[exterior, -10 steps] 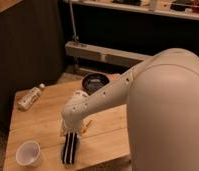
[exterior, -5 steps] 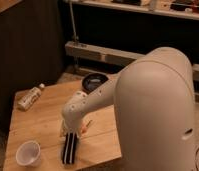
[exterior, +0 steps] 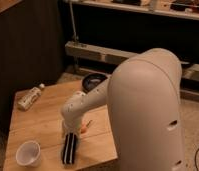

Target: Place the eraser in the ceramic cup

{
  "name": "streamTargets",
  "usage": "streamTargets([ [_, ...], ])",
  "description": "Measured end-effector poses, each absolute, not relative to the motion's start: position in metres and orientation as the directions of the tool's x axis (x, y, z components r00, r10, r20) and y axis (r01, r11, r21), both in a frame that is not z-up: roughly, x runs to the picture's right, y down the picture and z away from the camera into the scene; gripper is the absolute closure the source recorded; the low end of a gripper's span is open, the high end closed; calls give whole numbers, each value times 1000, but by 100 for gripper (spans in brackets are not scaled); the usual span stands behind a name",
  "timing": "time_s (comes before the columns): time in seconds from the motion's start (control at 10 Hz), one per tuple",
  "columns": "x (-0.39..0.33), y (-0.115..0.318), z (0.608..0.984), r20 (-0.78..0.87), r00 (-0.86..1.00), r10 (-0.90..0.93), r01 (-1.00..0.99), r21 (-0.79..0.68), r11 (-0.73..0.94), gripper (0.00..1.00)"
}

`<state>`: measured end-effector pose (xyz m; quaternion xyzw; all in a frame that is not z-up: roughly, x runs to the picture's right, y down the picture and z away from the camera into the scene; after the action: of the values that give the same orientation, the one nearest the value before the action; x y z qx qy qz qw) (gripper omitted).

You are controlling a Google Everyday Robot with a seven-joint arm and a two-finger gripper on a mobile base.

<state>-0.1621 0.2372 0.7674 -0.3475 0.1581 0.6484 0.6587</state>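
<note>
Change: I am seeing the arm's smooth white shell (exterior: 148,110) sitting further left and filling more of the middle than a second ago. The eraser, the cup and the bottle are lying where they were.
Gripper: the gripper (exterior: 70,134) is hanging at the end of the forearm, low over the far end of the eraser, near the table's front edge.
Grip: I cannot tell whether it is clenched or released, because the wrist is covering it.
Eraser: the eraser (exterior: 69,150) is lying flat on the table, outside the cup and just to its right. It is a long black block with pale lengthwise stripes.
Ceramic cup: the ceramic cup (exterior: 29,152) is standing upright at the front left. It is small, round, white and plain-sided.
Table: the table (exterior: 40,122) is showing pale wooden planks with visible seams.
Others: a clear plastic bottle (exterior: 29,97) is lying on its side at the left rear, a dark round bowl (exterior: 94,80) is sitting at the far edge, and a small orange tapered thing (exterior: 86,125) is lying just beside the gripper.
</note>
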Motion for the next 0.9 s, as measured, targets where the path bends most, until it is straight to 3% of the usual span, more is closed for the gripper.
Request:
streamTargets([
  [0.2, -165, 237, 770, -665, 116, 738, -968, -241, -65, 78],
  [0.6, -171, 217, 761, -648, 114, 753, -968, -242, -62, 80],
  [0.9, -183, 161, 726, -575, 134, 807, -960, -277, -38, 80],
])
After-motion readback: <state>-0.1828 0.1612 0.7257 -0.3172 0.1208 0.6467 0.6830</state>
